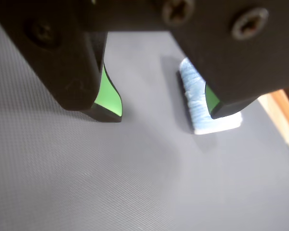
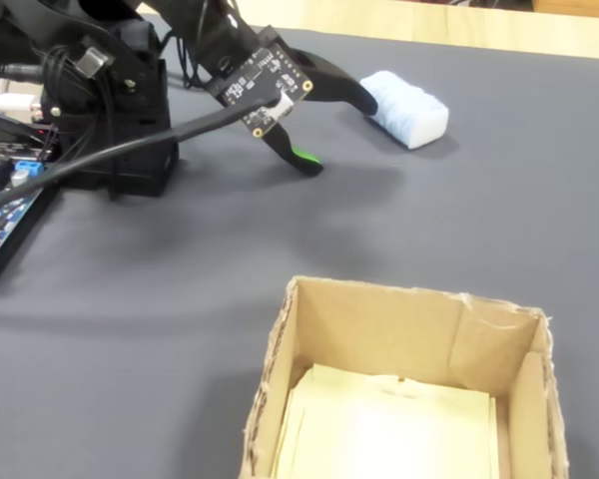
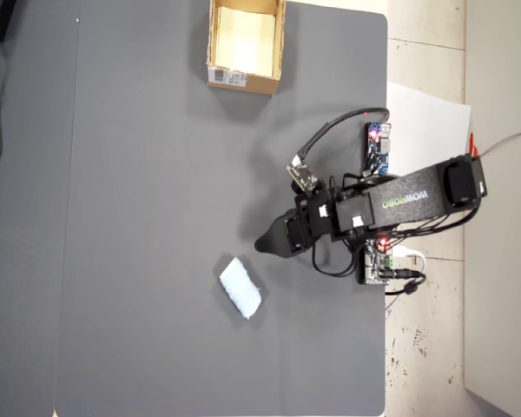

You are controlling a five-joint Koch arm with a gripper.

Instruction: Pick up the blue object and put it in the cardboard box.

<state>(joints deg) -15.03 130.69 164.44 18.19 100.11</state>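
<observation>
The blue object, a pale blue-white soft block, lies flat on the grey mat. In the wrist view the blue object shows on the right, partly hidden behind the right finger. My gripper is open, with green pads and nothing but bare mat between its jaws. It hovers just beside the block; the overhead view shows a small gap between them. The cardboard box stands open-topped with a pale yellowish interior, far from the block at the mat's other end.
The arm's base and cables stand at the mat's edge, with a small blue circuit board beside them. A wooden table edge borders the mat. White paper lies off the mat.
</observation>
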